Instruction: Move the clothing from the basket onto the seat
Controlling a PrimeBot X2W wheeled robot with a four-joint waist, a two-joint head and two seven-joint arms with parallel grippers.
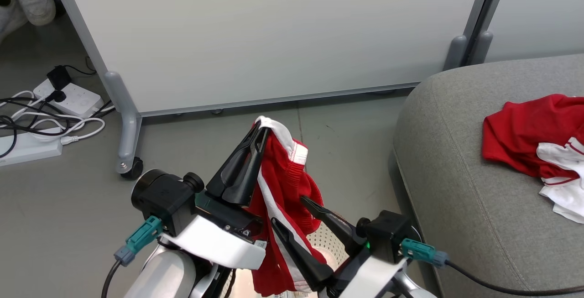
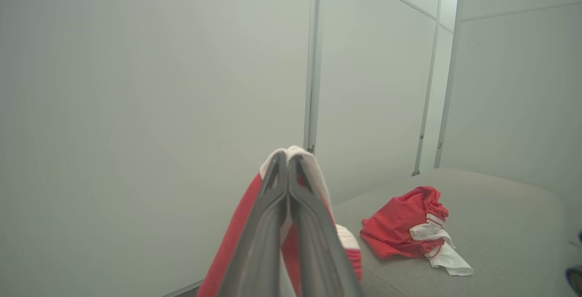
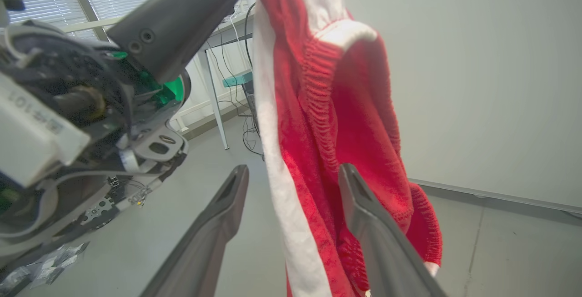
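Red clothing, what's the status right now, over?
Left hand shut on red garment, held up. Right hand open around its hanging part. Second garment on seat. Bare floor between.

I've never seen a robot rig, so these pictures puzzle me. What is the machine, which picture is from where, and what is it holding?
It is a wheeled robot with two arms, each ending in two long dark fingers. One picture looks down from its head; the others look along each wrist. The left fingers are shut on a hanging red garment with white trim. The right fingers stand open, the garment between them. More red and white clothing lies on the grey seat.
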